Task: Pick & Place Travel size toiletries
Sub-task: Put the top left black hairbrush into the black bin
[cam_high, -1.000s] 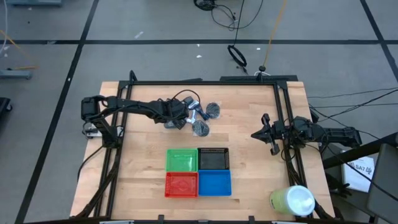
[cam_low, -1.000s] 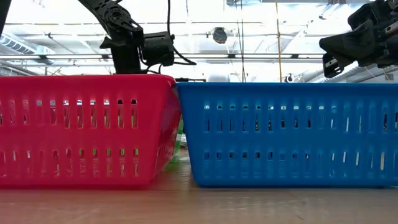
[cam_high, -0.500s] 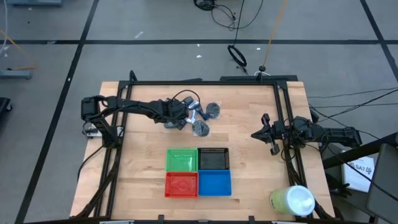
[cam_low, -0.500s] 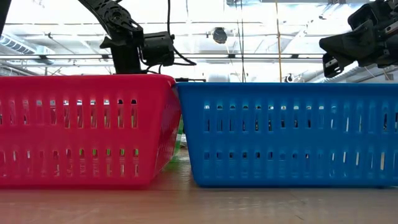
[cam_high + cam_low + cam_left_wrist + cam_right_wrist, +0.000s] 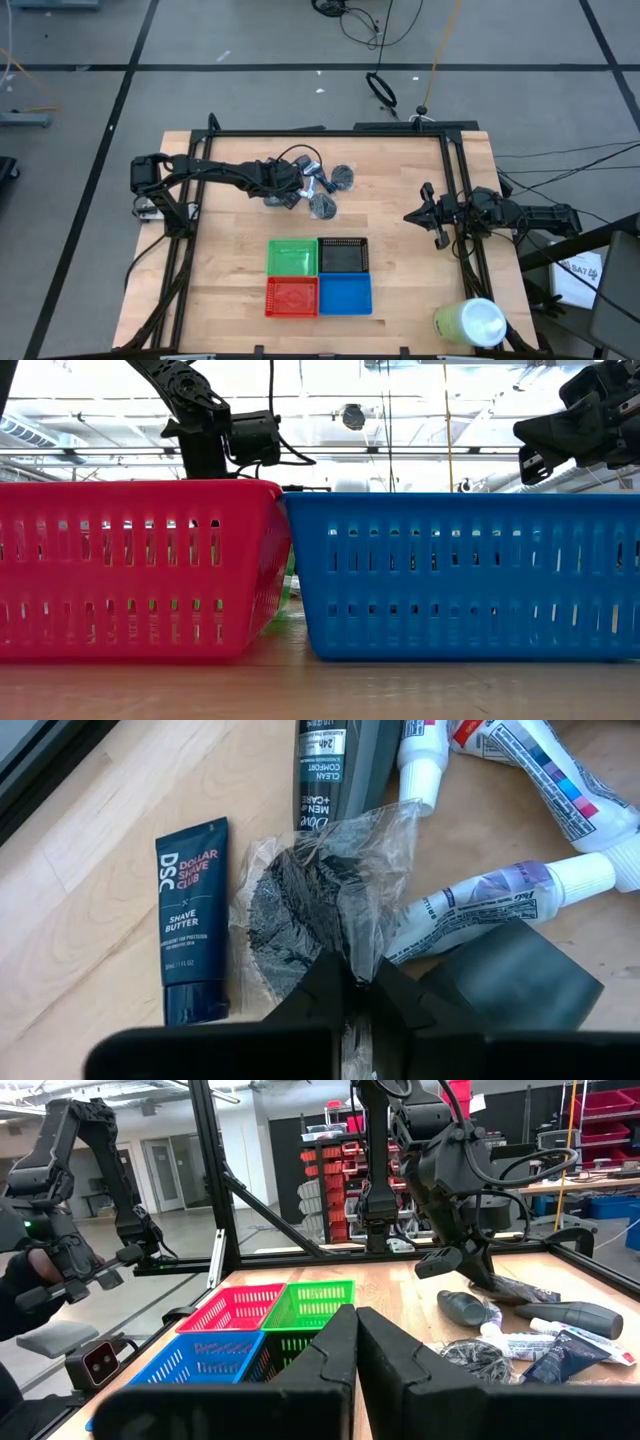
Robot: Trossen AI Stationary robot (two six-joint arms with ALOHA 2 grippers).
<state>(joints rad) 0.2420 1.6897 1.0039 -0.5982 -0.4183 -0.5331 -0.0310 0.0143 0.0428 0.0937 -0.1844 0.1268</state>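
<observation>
The travel size toiletries (image 5: 322, 186) lie in a cluster on the far middle of the table. In the left wrist view they are a dark mesh puff in clear wrap (image 5: 305, 905), a dark blue tube (image 5: 190, 930), a grey bottle (image 5: 345, 760) and white tubes (image 5: 500, 898). My left gripper (image 5: 358, 998) stands over the cluster, shut on the puff's wrap. My right gripper (image 5: 356, 1335) waits shut, holding nothing, near the table's right edge (image 5: 425, 215). My left gripper pinches the clear wrap of the mesh puff at its edge (image 5: 352, 958) between its two fingers. The fingers come from above, pointing down at a slant. The puff lies on the table among the other items, and the wrap is crumpled at the fingers.
Four trays stand together at the near middle: green (image 5: 292, 256), black (image 5: 343, 255), red (image 5: 291, 296), blue (image 5: 345, 294). A big pale green cylinder (image 5: 470, 322) stands at the near right corner. A black frame (image 5: 455, 180) runs round the table. Bare wood lies between cluster and trays.
</observation>
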